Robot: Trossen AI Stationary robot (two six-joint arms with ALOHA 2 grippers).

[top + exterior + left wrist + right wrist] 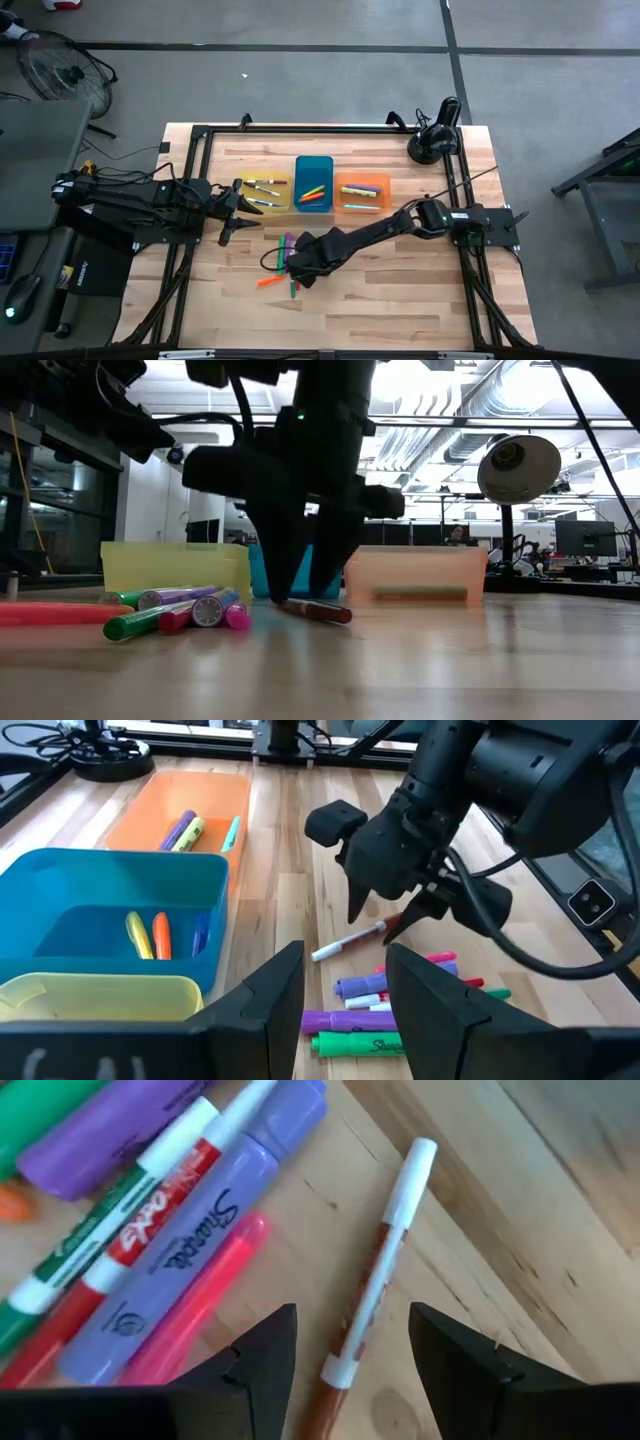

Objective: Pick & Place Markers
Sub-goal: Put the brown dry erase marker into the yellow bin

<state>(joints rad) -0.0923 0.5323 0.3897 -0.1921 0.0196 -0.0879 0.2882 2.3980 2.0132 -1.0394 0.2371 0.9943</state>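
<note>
I have the right gripper (308, 598) down over the loose pile of markers (285, 262) in the middle of the wooden table (400, 300), on the near side of the trays. Its fingers stand apart, one on each side of a thin red marker with a white cap (372, 1295), which lies flat on the wood; in my right wrist view there is a gap between each finger and the pen, so nothing is held. Just beside that pen lie a purple highlighter (190, 1240), a pink one (195, 1315) and a red-and-white dry-erase marker (120, 1240), with green ones at the pile's edge. The left gripper (237, 212) hovers to the left of the pile, near the yellow tray (281, 205), its fingers parted and empty. Three trays sit in a row on the far side of the pile: the yellow one on the left with a few markers in it, the blue tray (314, 164) in the middle holding yellow and orange markers, and the orange tray (361, 180) on the right with purple, yellow and teal ones. A black desk lamp (436, 138) stands at the far right corner.
</note>
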